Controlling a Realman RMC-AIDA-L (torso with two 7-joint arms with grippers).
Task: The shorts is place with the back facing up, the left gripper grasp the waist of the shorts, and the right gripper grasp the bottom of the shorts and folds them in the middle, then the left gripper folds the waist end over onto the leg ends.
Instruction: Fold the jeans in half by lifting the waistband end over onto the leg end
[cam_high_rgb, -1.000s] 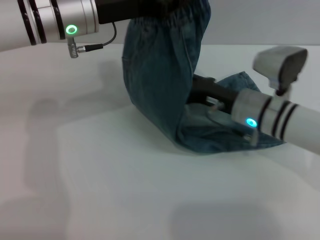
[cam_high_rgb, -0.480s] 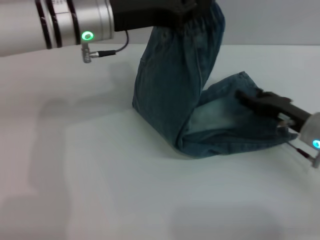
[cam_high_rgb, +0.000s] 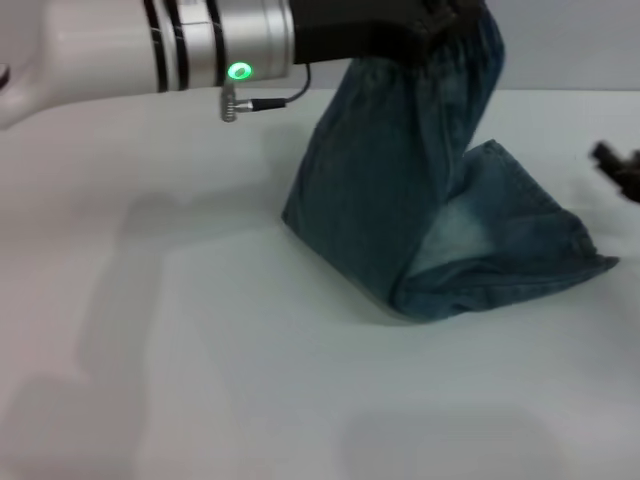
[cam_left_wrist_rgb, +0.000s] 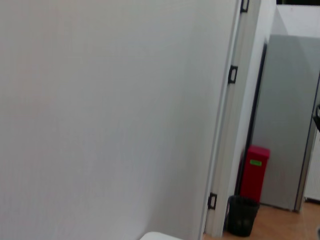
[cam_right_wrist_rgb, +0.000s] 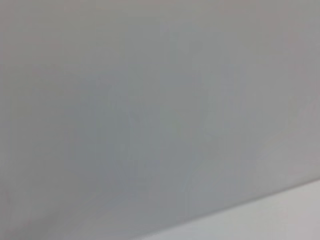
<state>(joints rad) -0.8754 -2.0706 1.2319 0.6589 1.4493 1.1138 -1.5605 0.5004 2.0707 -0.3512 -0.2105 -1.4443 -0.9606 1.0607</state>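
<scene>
The faded blue denim shorts (cam_high_rgb: 390, 200) hang in the head view, folded lengthwise. My left gripper (cam_high_rgb: 445, 15) is at the top of that view, shut on the gathered waist (cam_high_rgb: 465, 50) and holding it high above the table. The leg ends (cam_high_rgb: 540, 270) lie flat on the table to the right, and the cloth bends sharply where it meets the surface. My right gripper (cam_high_rgb: 618, 165) shows only as a small black tip at the right edge, clear of the shorts. Neither wrist view shows the shorts.
The white table (cam_high_rgb: 200, 350) stretches to the left of and in front of the shorts. The left wrist view looks at a wall, a door frame, a red bin (cam_left_wrist_rgb: 254, 172) and a black basket (cam_left_wrist_rgb: 242, 221). The right wrist view shows a grey wall and a strip of the white table.
My left gripper has carried the waist rightward, over the legs. My right gripper has pulled back from over the legs to the right edge.
</scene>
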